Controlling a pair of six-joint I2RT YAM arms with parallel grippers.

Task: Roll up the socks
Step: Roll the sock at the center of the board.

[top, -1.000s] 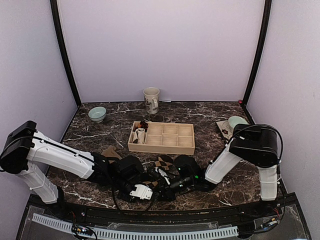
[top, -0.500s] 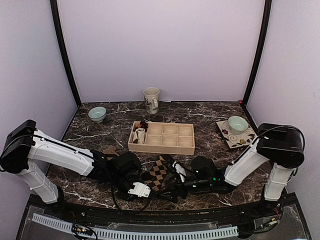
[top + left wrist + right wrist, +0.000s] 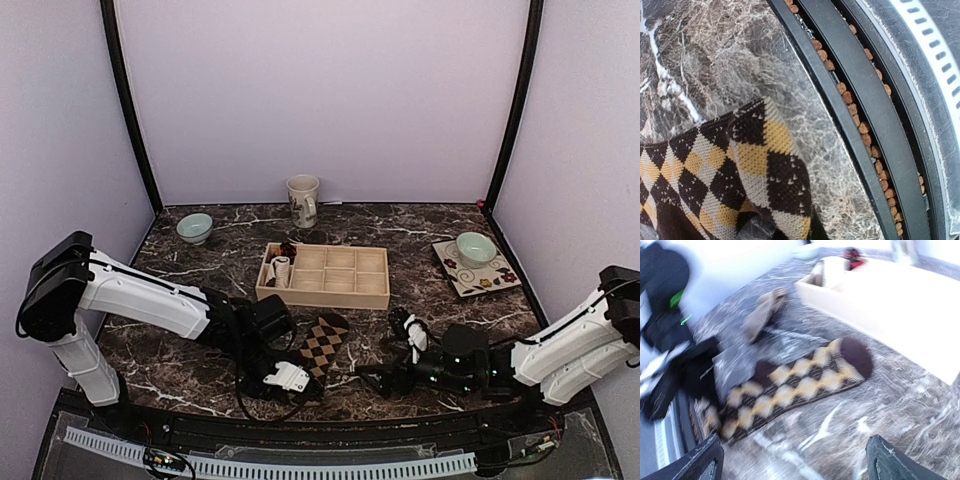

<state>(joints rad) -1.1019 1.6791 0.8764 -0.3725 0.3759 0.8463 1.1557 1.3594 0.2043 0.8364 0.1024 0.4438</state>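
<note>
Surface: dark marble table (image 3: 180, 365), both arms low near its front edge.
Left gripper (image 3: 297, 380): closed, apparently pinching the cuff end of the argyle sock (image 3: 740, 165).
Right gripper (image 3: 795, 460): fingers spread wide, holding nothing, near the sock's toe.
Argyle sock: flat, unrolled, before the wooden tray (image 3: 320, 297).
Tan sock (image 3: 765, 312): crumpled beyond, apart from both grippers.
Progress: neither sock rolled; both remain.

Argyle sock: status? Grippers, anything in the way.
Left gripper shut on near end of argyle sock. Right gripper open, empty. Sock mostly flat, not rolled. Tan sock lies apart; nothing in the way.
</note>
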